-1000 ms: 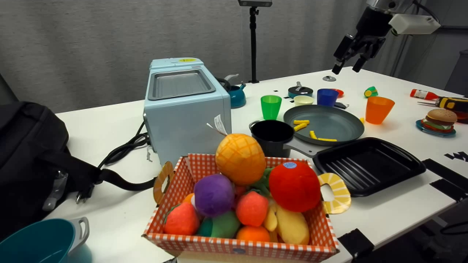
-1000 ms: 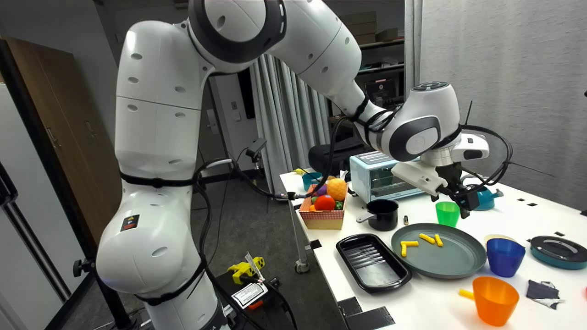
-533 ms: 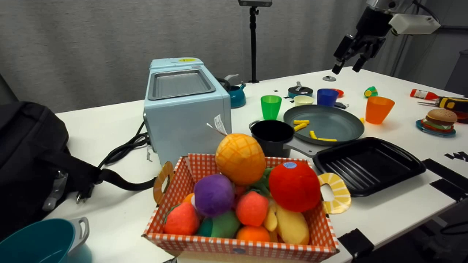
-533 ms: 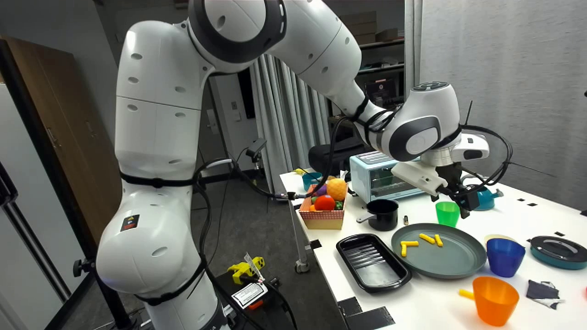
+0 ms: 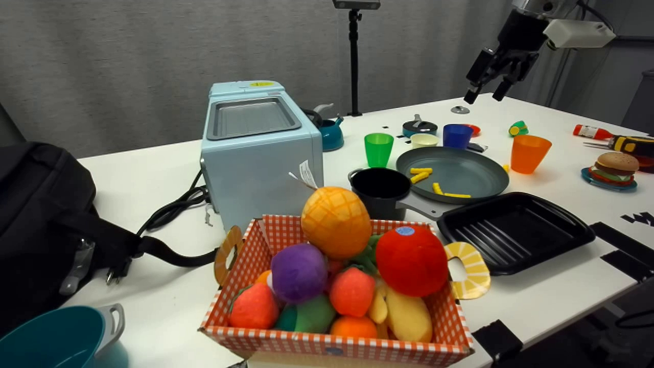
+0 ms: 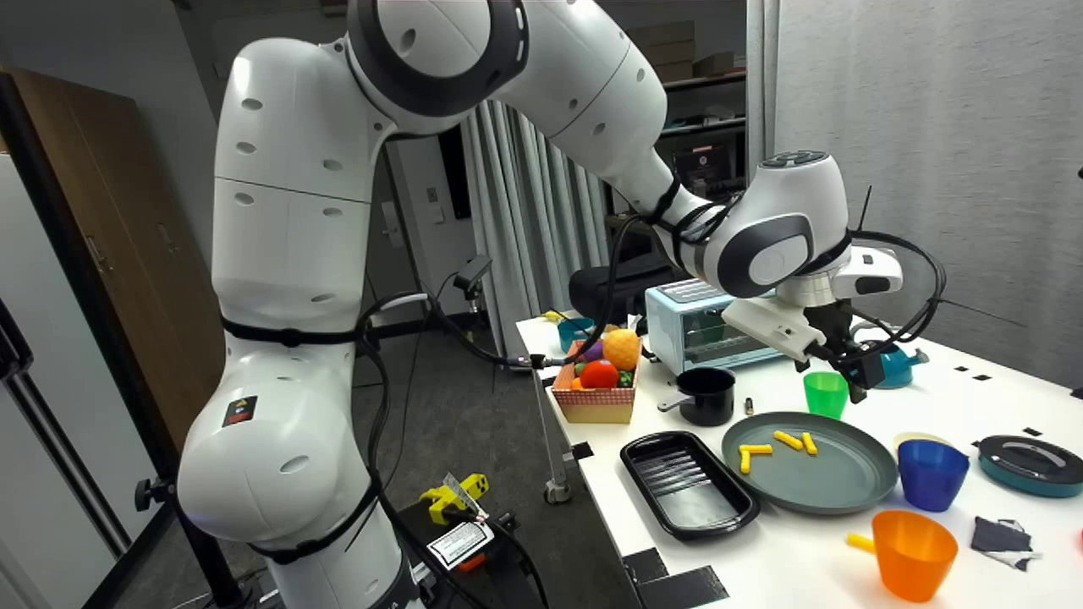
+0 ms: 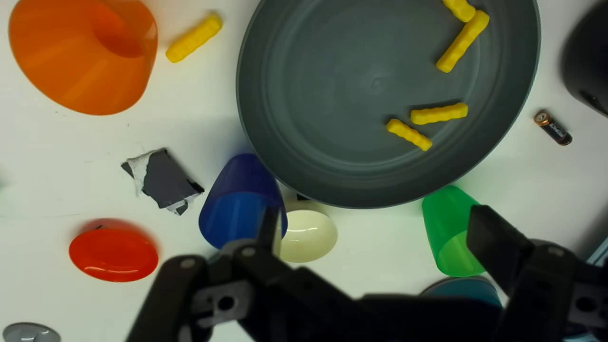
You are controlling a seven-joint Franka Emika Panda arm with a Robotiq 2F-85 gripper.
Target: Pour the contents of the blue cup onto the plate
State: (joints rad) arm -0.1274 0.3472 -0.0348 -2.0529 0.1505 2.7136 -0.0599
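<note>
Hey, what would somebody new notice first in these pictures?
Probably the big white robot arm arching across an exterior view, its open black hand above the white table. In an exterior view's foreground, a red-checked cardboard box heaped with bright toy fruit also grabs attention. Beyond it sits the wide round dark grey-green plate bearing four yellow sticks, a small dark-blue plastic cup beside it.

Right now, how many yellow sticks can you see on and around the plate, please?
5: four yellow sticks on the plate, and a fifth stick on the table between the plate and the orange cup. More could be hidden inside the blue cup.
</note>
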